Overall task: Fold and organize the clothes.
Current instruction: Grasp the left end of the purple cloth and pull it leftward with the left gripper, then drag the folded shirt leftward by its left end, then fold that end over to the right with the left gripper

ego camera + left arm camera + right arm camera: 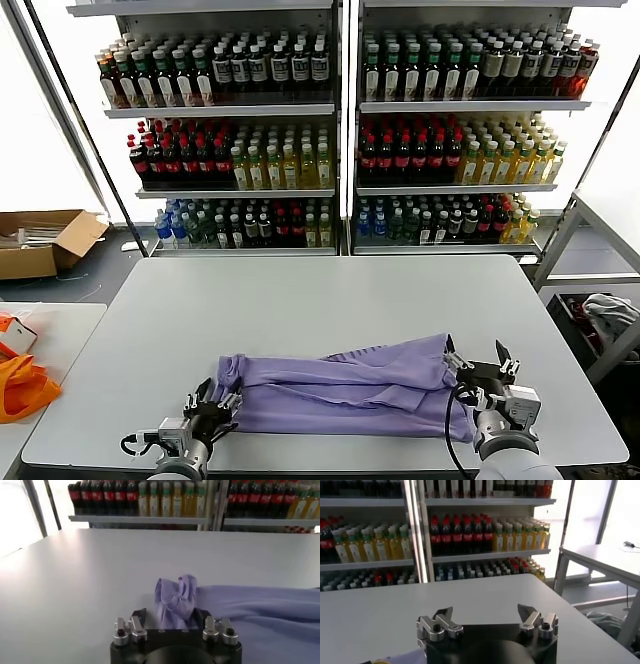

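shirt (350,385): near counter (320,300) edge, bunched | left pincer (172,627): around shirt corner, grip uncertain | right pincer (487,622): released, at other end | risk: thin hold, corner slips

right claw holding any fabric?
No, the right claw stands open with nothing between its fingers; only bare table shows beyond.
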